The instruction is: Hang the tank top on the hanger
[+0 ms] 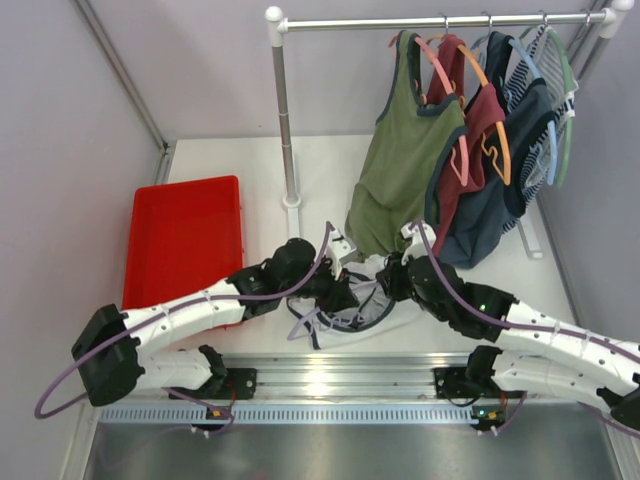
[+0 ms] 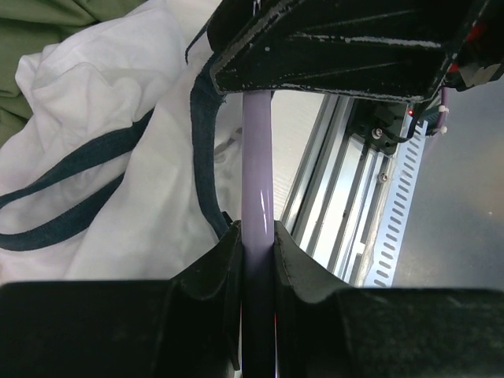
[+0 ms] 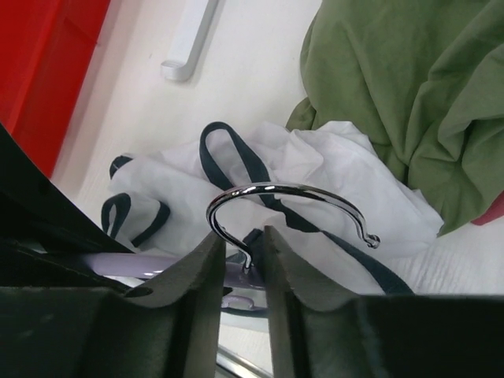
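Steadying the hanger [image 2: 257, 157]: left jaws clamp its bar, right jaws straddle its hook [image 3: 283, 189], contact unclear, likely so the tank top [image 3: 331, 165] threads on.

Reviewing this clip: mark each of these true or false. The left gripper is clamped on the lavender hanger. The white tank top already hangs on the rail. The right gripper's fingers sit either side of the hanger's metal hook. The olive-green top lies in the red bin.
1. The left gripper is clamped on the hanger: true. Its jaws pinch the lavender bar.
2. The tank top already hangs on the rail: false. It lies crumpled on the table between the two arms.
3. The right gripper has its fingers either side of the hook: true. They flank its stem.
4. The olive-green top lies in the red bin: false. It hangs from the rail.
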Controlling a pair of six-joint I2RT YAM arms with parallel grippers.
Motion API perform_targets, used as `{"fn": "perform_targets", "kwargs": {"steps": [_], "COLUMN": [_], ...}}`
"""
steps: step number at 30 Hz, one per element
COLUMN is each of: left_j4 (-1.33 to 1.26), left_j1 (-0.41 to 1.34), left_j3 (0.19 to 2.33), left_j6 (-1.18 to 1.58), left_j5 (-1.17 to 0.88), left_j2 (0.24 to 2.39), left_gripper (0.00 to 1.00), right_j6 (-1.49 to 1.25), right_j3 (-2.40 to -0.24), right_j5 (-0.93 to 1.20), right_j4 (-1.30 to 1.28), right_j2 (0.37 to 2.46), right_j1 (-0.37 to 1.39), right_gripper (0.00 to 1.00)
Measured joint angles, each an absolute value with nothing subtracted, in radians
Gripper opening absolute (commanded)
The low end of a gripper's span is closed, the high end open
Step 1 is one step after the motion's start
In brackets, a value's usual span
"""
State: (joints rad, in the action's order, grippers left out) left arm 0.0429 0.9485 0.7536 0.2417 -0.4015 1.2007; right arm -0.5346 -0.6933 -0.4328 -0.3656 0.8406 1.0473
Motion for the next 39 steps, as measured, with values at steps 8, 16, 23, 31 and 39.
{"fn": "perform_targets", "kwargs": {"steps": [8, 16, 23, 31, 39], "left_j4": [0.040, 0.022, 0.069, 0.165, 0.340], "left_j1": [0.956, 0.961, 0.964, 0.963, 0.949], "left_j3": [0.754, 0.759, 0.798, 0.809, 0.820], "left_j6": [0.246, 0.272, 0.295, 0.327, 0.375], "left_j5": [-0.395, -0.301, -0.172, -0.005, 0.082], "left_j2": [1.207, 1.201, 1.156, 1.064, 1.003], "left_gripper": [0.23, 0.41, 0.51, 0.59, 0.56], "right_j6": [-0.525, -0.505, -0.502, -0.484, -0.471], "right_j3": [-0.677, -0.643, -0.604, -0.588, -0.575], "right_j5": [-0.448, -0.436, -0.412, -0.377, -0.355], "right_j4": [-0.344, -0.311, -0.281, -0.275, -0.273], "right_j2": [0.841, 0.804, 0.754, 0.737, 0.715], "right_j1": [1.048, 1.050, 1.052, 1.052, 1.054], "right_gripper": [0.00, 0.00, 0.00, 0.00, 0.00]}}
